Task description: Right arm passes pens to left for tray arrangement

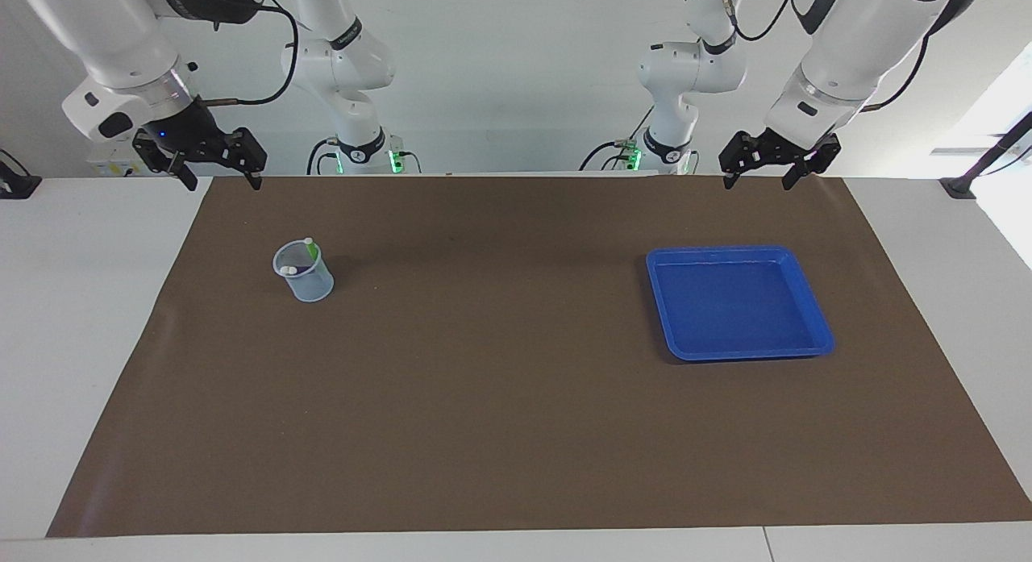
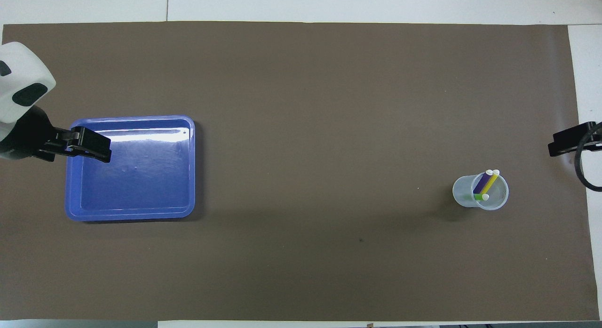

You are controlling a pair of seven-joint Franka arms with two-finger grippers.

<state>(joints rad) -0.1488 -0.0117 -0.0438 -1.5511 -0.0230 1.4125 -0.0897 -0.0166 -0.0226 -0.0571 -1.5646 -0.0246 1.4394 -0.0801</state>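
Note:
Three pens stand in a small translucent cup (image 1: 306,278) toward the right arm's end of the table: a purple pen (image 2: 481,182), a yellow pen (image 2: 490,181) and a green pen (image 2: 479,196), pale ends up. The blue tray (image 1: 726,251) lies empty toward the left arm's end. My right gripper (image 1: 222,184) hangs open and empty over the mat's end by the cup. My left gripper (image 1: 756,183) hangs open and empty over the mat's end by the tray. Seen from overhead, one of its fingers (image 2: 91,148) covers a corner of the tray (image 2: 141,177).
A brown mat (image 1: 500,385) covers most of the white table (image 1: 81,304). The two arm bases (image 1: 363,147) stand at the table's edge, between the grippers. Nothing else lies on the mat.

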